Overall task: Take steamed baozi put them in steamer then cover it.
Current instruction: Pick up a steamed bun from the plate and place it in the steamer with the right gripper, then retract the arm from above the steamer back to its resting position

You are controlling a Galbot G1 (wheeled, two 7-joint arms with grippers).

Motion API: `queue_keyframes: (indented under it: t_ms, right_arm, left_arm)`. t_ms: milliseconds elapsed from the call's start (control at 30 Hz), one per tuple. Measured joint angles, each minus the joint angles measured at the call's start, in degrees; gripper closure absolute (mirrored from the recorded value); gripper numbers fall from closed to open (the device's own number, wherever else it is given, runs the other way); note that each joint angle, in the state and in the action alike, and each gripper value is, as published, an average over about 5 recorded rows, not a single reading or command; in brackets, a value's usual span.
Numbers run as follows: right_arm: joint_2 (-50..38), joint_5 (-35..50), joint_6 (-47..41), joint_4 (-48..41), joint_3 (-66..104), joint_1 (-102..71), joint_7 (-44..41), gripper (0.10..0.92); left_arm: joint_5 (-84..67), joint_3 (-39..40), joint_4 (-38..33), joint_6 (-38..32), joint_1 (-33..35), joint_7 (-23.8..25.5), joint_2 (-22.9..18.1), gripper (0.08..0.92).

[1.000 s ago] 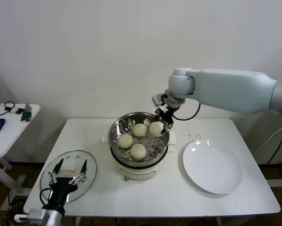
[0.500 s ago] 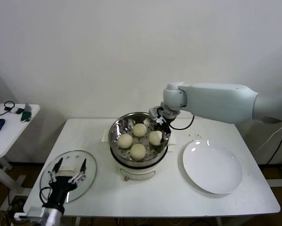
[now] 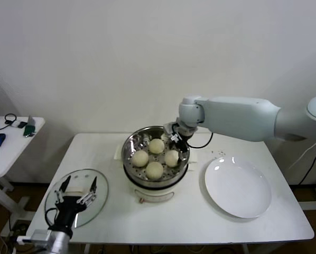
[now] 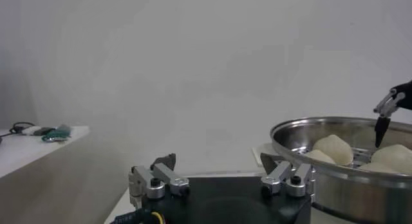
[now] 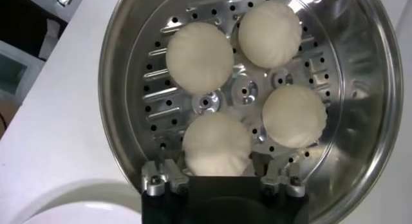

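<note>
My right claw (image 3: 177, 143) is lowered, fingers opening, around the 3 o'clock bun (image 3: 172, 157) in the steamer (image 3: 132, 144); four smooth cream buns are sitting on its tray

The head camera looks forward and down from above onto the white rectangular counter (image 3: 200, 222), well back from it. The left wrist camera sits low beside the counter, facing level across it. The right wrist camera hangs close above, facing straight down. All three views share the round shiny stainless-steel steamer (image 3: 130, 145) (image 4: 302, 132) (image 5: 380, 84).
</note>
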Motion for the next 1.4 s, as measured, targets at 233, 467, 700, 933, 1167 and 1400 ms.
queue_keyframes:
  t_ms: [233, 467, 700, 933, 1167, 1400]
  right_arm:
    - [-0.9, 1.8, 1.2, -0.3, 0.6, 1.7, -1.7, 0.204]
    - [-3.7, 6.6, 1.3, -2.0, 4.3, 3.7, -1.8, 0.202]
    - [-6.3, 13.3, -1.9, -4.5, 14.4, 1.7, 8.6, 0.203]
    - [-9.4, 17.9, -4.2, -4.9, 25.3, -1.8, 24.6, 0.203]
    - [-14.9, 20.1, -4.4, -3.3, 35.9, -8.1, 37.0, 0.203]
    - [-23.7, 20.6, -2.7, 1.1, 50.4, -20.5, 43.3, 0.203]
  left_arm:
    - [-0.1, 0.2, 0.2, 0.5, -0.6, 0.1, 0.2, 0.177]
    - [-0.8, 0.6, 0.0, 1.5, -1.0, -0.7, 0.4, 0.177]
    - [-1.3, 1.0, -0.2, 2.7, -1.9, -2.0, 0.7, 0.177]
    - [-0.8, 0.9, 0.1, 3.4, -3.1, -3.5, 1.7, 0.177]
    - [1.0, 0.7, 0.7, 3.4, -4.2, -4.4, 3.0, 0.177]
    - [3.6, 1.2, 1.5, 2.7, -5.0, -5.3, 3.5, 0.177]
